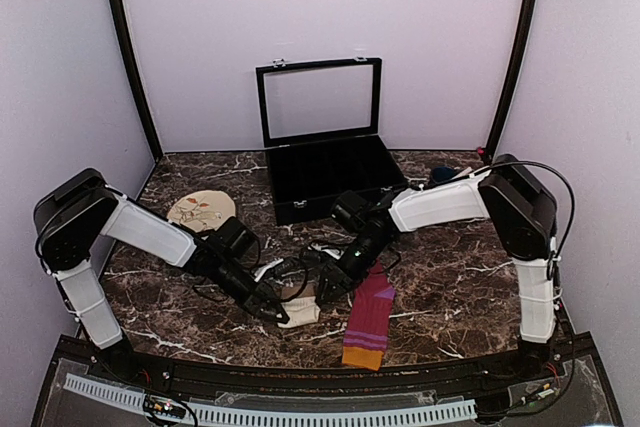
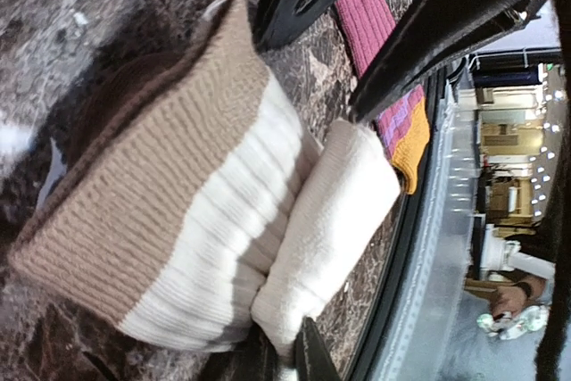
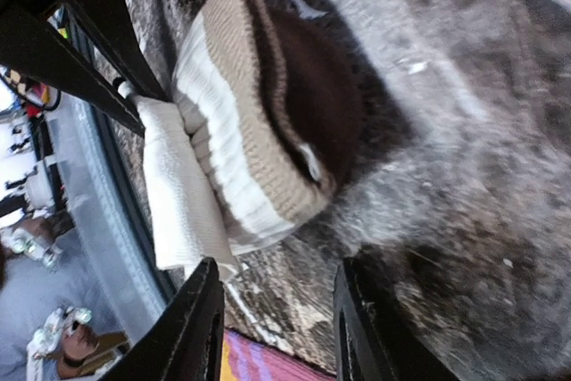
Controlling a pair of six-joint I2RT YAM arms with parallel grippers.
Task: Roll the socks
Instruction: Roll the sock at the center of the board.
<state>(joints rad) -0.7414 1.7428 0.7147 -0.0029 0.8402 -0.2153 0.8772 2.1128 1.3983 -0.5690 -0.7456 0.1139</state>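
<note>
The left gripper [image 1: 274, 309] is clenched on the cream end of the cream sock [image 2: 196, 194], which is folded into a short thick bundle lying on the table [image 1: 450, 287] directly at its fingertips. The right gripper [image 3: 277, 283] is held just beside the same bundle on the opposite side, with its jaws standing apart and nothing between them, so the sock is gripped from one side only. The long axis of the bundle is judged to run from one gripper toward the other. The cream end points to the left gripper, and the brown cuff [image 3: 234, 69], with its dark mouth open, is turned away from it. For the step to be done well, the clamped end should be kept pressed and low while the cuff is taken by the right gripper at one lip only. The lip can then be drawn over the roll without the layers being loosened. A little farther, on the outer side of the right gripper, the striped sock [image 1: 368, 319] is lying flat and unrolled. Its long axis runs roughly across the line of that gripper's reach, and its orange cuff points toward the front edge of the table. Well beyond both grippers, a black box [image 1: 330, 187] with a raised lid and a floral disc [image 1: 200, 210] are seen.
</note>
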